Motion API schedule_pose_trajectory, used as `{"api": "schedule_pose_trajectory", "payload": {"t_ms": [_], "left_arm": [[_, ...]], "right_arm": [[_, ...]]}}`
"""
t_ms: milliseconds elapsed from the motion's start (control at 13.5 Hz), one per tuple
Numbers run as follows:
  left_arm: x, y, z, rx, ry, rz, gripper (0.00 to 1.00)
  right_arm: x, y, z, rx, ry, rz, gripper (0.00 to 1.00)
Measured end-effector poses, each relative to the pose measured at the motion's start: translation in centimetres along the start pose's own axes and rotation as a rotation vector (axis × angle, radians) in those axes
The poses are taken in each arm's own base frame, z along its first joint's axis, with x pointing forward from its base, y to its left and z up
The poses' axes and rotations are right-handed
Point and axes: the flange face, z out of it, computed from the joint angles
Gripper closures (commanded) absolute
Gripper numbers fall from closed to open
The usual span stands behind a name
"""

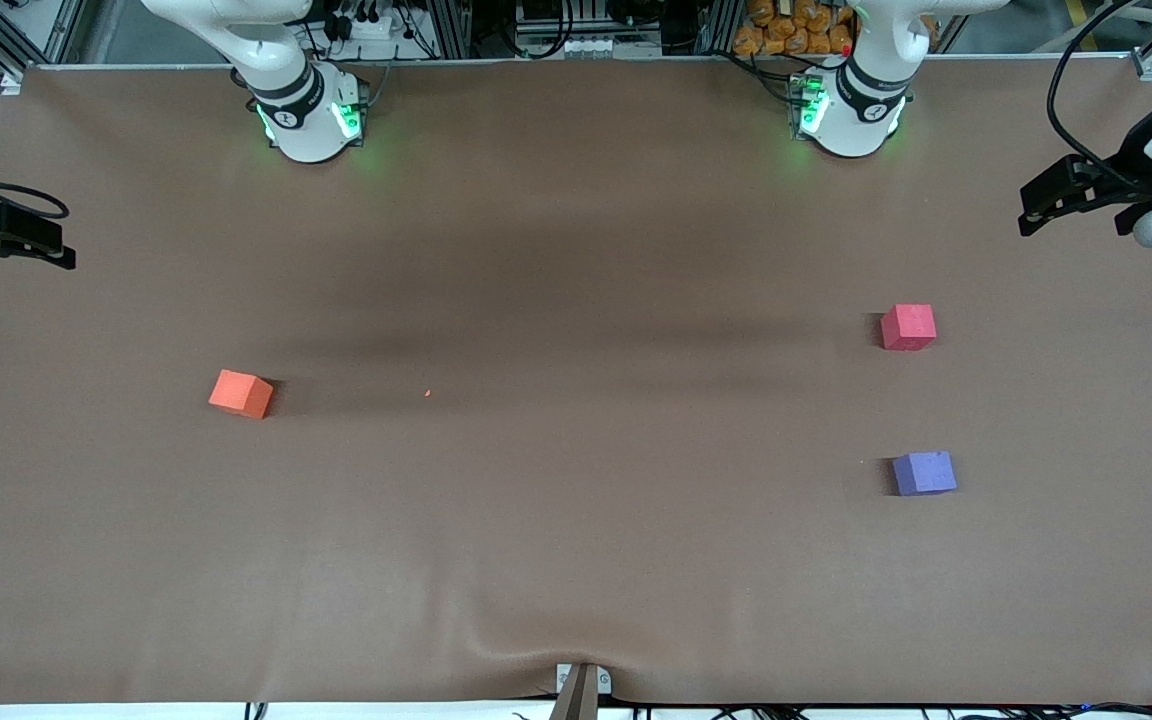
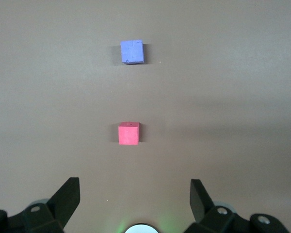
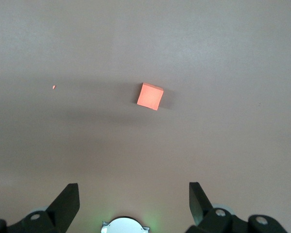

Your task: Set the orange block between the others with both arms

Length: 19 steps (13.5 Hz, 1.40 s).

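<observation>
- Task barely begun, by my reading: nothing is held and no block sits where it should end up.
- Orange block (image 1: 241,393) lies on the brown table (image 1: 576,560) toward the right arm's end, turned a little askew, well apart from the other two blocks.
- Pinkish-red block (image 1: 908,327) and purple-blue block (image 1: 924,473) sit toward the left arm's end, the purple-blue one nearer the front camera. A bare gap of table lies between them; that is the target spot, and it is unfilled.
- Right gripper (image 1: 11,240) hangs at the right arm's end of the table, jaws wide apart and empty. Its wrist view looks down on the orange block (image 3: 151,96), not touching it.
- Left gripper (image 1: 1071,195) hangs at the left arm's end of the table, jaws likewise wide apart and empty. Its wrist view shows the pinkish-red block (image 2: 128,133) and purple-blue block (image 2: 132,52) in a line, gap visible.
- A tiny orange speck (image 1: 427,393) lies on the table, between the orange block and the table's middle.
- Left to do, as I judge it: pick up the orange block, carry it along the table (likely a hand-over between arms, given the span), and set it in the gap.
</observation>
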Motion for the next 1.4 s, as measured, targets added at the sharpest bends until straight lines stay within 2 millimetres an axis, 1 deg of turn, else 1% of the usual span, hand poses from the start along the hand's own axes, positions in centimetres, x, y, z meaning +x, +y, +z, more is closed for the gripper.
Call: {"api": "schedule_pose_trajectory", "payload": {"t_ms": [517,1109,1257,1404], "left_arm": [[0.0,0.0,-0.1,0.0,0.002,0.0,0.0],[0.4,0.0,0.5,0.0,-0.006,0.0,0.0],[0.5,0.1,0.6,0.0,-0.008,0.001,0.0],[0.7,0.1,0.8,-0.001,-0.005,0.001,0.0]], "right_arm": [[0.0,0.0,0.0,0.0,0.0,0.0,0.0],[0.0,0.0,0.1,0.0,-0.002,0.0,0.0],[0.3,0.0,1.0,0.003,-0.014,-0.002,0.0],[1.5,0.2,3.2,0.003,-0.018,-0.001,0.0]]}}
